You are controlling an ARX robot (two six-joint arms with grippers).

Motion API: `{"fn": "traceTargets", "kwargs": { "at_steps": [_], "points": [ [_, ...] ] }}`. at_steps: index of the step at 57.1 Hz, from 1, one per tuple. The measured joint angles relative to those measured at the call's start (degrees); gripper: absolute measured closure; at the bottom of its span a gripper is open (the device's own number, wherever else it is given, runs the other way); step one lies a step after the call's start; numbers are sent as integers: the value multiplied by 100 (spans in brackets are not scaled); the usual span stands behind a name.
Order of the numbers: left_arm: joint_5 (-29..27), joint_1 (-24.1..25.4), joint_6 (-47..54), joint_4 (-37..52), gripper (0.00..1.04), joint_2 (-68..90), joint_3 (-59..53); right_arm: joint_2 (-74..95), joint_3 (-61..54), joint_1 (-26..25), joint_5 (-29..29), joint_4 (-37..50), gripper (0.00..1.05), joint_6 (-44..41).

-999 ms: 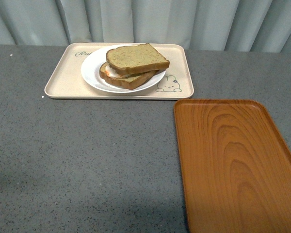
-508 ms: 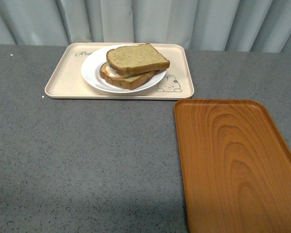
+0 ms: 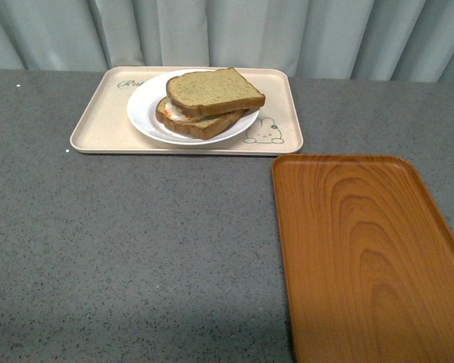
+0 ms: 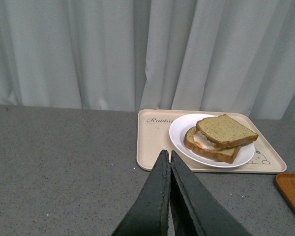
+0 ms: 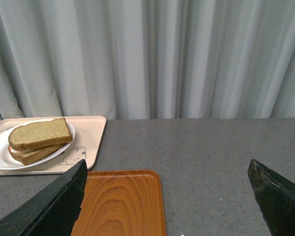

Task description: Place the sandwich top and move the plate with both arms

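The sandwich top (image 3: 214, 91), a speckled tan-brown bread slice, lies on a lower slice with egg showing at its edge. Both rest on the white plate (image 3: 141, 112), which sits on the beige rabbit-print tray (image 3: 98, 128). The sandwich top also shows in the left wrist view (image 4: 227, 131) and in the right wrist view (image 5: 39, 133). Neither arm shows in the front view. My left gripper (image 4: 167, 153) is shut and empty, short of the beige tray (image 4: 152, 147). My right gripper (image 5: 167, 169) is wide open and empty above the table.
An orange-brown wood-grain tray (image 3: 363, 249) lies at the front right on the grey speckled table (image 3: 136, 242); it also shows in the right wrist view (image 5: 120, 204). Pale curtains (image 3: 234, 30) hang behind the table's far edge.
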Motion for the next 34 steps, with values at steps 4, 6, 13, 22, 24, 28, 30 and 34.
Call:
{"fn": "traceTargets", "kwargs": {
  "at_steps": [4,6,13,22,24,28,30,34],
  "points": [
    [0,0,0,-131,101,-131,0,0,0,0,0,0,9,0],
    [0,0,-2,-214,101,-214,0,0,0,0,0,0,9,0],
    [0,0,-2,-492,101,-494,0,0,0,0,0,0,9,0],
    [0,-2,-2,-713,101,-713,0,0,0,0,0,0,9,0],
    [0,0,-2,-765,101,-767,0,0,0,0,0,0,9,0],
    [0,0,0,-835,101,-839,0,0,0,0,0,0,9,0],
    [0,0,-2,-874,101,-874,0,0,0,0,0,0,9,0],
    [0,0,0,-1486,101,-1329,2,0,0,0,0,0,9,0]
  ]
}}
